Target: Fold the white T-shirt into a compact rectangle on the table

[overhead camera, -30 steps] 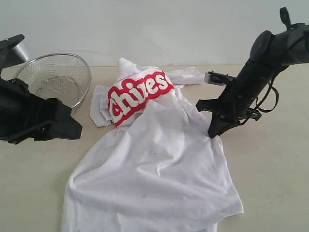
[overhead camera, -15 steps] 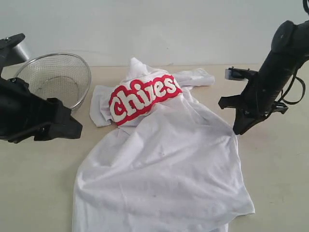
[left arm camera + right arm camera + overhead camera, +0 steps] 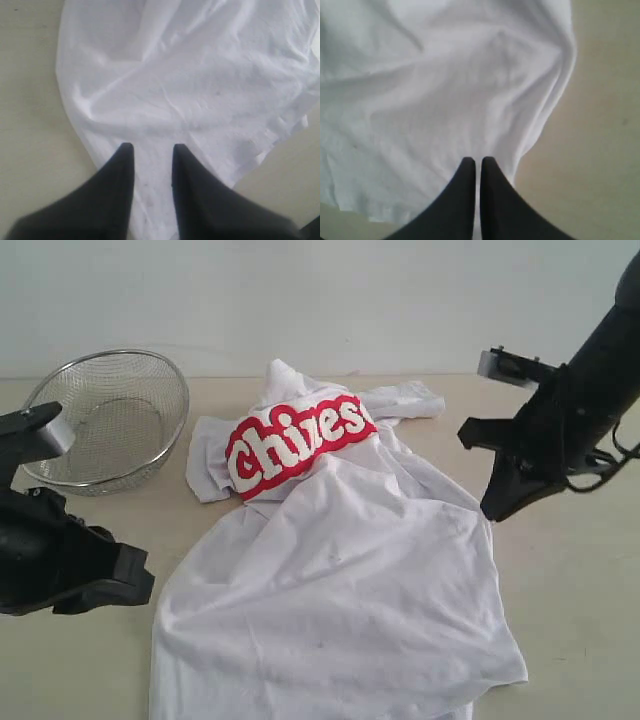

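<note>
The white T-shirt (image 3: 340,590) lies crumpled on the table (image 3: 570,620), plain back spread toward the front and the red lettered band (image 3: 295,440) bunched at the far end. My left gripper (image 3: 146,586) hovers well above the table by the shirt's left edge; in the left wrist view its fingers (image 3: 150,146) stand apart over the white T-shirt (image 3: 190,90), nothing pinched. My right gripper (image 3: 494,510) points down at the shirt's right edge. In the right wrist view it (image 3: 475,159) is shut, with the white T-shirt (image 3: 445,90) lying below the tips.
A wire-mesh metal bowl (image 3: 105,420) stands at the back left, just beyond the left arm. Bare tabletop (image 3: 600,150) lies to the right of the shirt and along the front left (image 3: 30,150). A pale wall rises behind the table.
The right gripper dragged the shirt's right side rightward, spreading it. The left arm dropped lower and toward the front, uncovering the bowl, and its jaws narrowed.
</note>
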Robot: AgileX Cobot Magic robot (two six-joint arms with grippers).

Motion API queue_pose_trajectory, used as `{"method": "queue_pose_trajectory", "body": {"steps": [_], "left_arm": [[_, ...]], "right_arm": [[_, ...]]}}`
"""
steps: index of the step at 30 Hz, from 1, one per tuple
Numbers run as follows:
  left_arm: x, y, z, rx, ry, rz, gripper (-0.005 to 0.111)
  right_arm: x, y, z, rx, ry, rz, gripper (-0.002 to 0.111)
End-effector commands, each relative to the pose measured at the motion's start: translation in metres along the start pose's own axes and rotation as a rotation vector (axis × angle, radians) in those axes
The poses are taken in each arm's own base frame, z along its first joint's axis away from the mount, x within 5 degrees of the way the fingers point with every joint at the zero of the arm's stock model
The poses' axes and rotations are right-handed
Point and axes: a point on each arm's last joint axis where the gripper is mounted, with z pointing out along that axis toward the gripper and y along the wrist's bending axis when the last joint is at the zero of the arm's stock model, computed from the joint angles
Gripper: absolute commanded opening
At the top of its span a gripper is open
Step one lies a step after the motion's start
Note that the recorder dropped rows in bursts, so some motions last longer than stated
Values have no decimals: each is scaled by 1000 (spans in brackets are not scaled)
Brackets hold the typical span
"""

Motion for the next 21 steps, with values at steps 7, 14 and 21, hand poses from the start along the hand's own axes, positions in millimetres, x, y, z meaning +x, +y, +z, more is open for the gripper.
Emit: {"method": "queue_pose_trajectory", "body": {"steps": [7,14,21], "left_arm": [[0,-11,5,147,-32,4,4],[3,-1,37,129,88,-24,4],[2,0,58,191,114,-61,4]], "right_arm": [[64,40,36,37,-52,-87,0],[82,25,55,106,-49,-71,0],[95,17,68,121,-9,-27,0]]}}
